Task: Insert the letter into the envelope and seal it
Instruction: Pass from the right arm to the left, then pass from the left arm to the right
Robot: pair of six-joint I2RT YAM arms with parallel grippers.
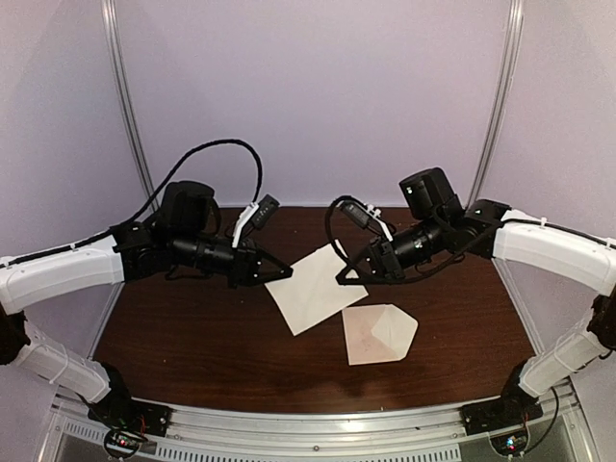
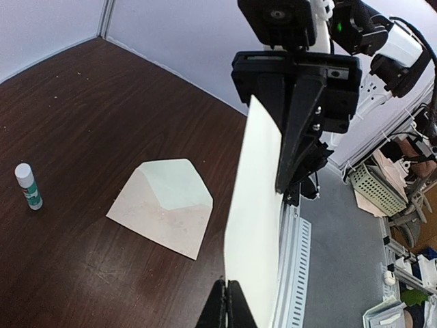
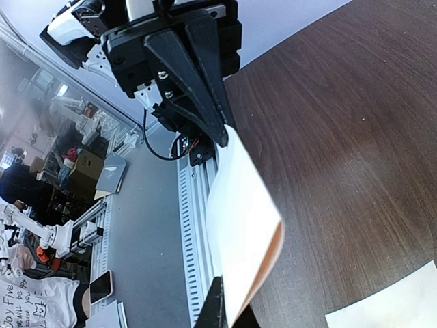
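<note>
White letter [image 1: 316, 289], pinched at opposite edges by left end effector [image 1: 286, 274] and right end effector [image 1: 343, 279] at centre frame, likely next needs lining up with the open envelope [image 1: 378, 334] lower right.

The top view looks down from behind the arms [image 1: 96, 269] over the whole worktop [image 1: 192, 337]. Each wrist view sights closely along its fingers [image 2: 217, 309] and the shared letter [image 2: 256, 219], facing the other.

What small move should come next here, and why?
Probably carry the letter toward the envelope: the left gripper and right gripper are both shut on its opposite edges, holding it raised, and the envelope lies flap-open just beside it.
</note>
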